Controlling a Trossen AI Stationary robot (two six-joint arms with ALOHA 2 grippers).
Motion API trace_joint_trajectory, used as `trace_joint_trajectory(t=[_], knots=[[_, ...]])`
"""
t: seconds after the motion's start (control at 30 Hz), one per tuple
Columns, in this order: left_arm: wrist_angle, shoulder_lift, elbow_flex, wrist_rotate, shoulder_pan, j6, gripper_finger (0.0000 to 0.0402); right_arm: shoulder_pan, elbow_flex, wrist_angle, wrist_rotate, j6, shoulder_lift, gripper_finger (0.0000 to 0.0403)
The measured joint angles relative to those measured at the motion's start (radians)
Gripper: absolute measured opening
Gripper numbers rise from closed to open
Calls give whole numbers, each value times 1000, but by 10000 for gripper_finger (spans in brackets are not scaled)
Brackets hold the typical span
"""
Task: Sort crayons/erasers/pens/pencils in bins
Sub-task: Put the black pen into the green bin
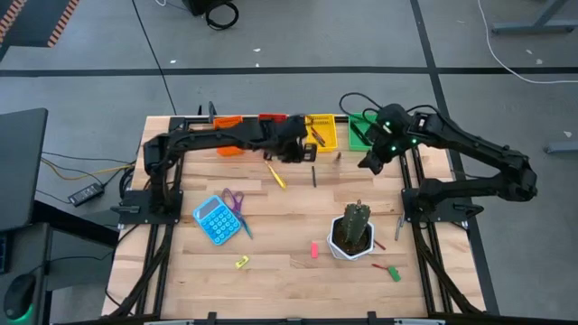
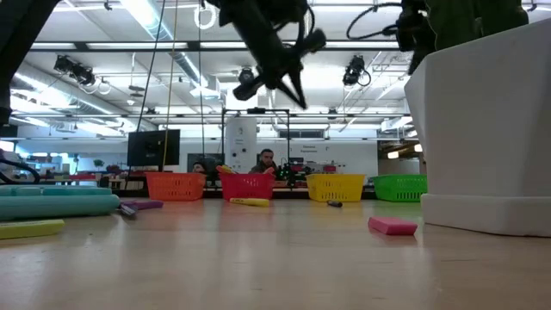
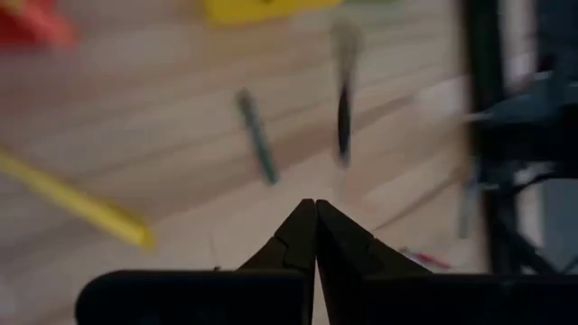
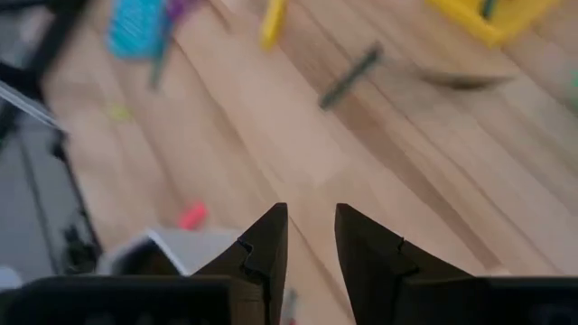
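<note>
Four bins (image 1: 275, 126) line the table's (image 1: 280, 271) far edge. One calculator (image 1: 213, 219), one pair of scissors (image 1: 236, 204) and one pot (image 1: 352, 236) are there too.

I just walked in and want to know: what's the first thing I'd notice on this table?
Four bright bins line the table's far edge, orange, red, yellow and green, with both dark arms reaching over them. Nearer, a white cactus pot stands on the right and a blue calculator lies on the left, with small erasers and sticks scattered between.

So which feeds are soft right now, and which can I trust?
Left wrist view: heavily blurred, the yellow pen and dark sticks smeared. Right wrist view: soft too, the table streaky. High view: sharp. Low view: the pink eraser crisp, ceiling lights glaring.
</note>
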Motion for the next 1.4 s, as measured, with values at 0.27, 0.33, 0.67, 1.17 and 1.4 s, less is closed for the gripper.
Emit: trace_joint_trajectory(t=[0.27, 0.33, 0.67, 1.17, 1.4], knots=[[-17, -2, 142, 19, 25, 67, 8, -3, 0, 113, -26, 72, -65, 102], [-32, -2, 153, 17, 28, 84, 13, -11, 0, 64, -13, 53, -81, 102], [-49, -2, 154, 30, 24, 117, 7, -106, -42, -342, 307, -16, -59, 102], [-49, -2, 154, 71, 5, 170, 11, -141, -343, -177, 325, -41, 65, 116], [-47, -11, 154, 166, -4, 219, 14, -143, -351, -176, 367, 12, 98, 120]])
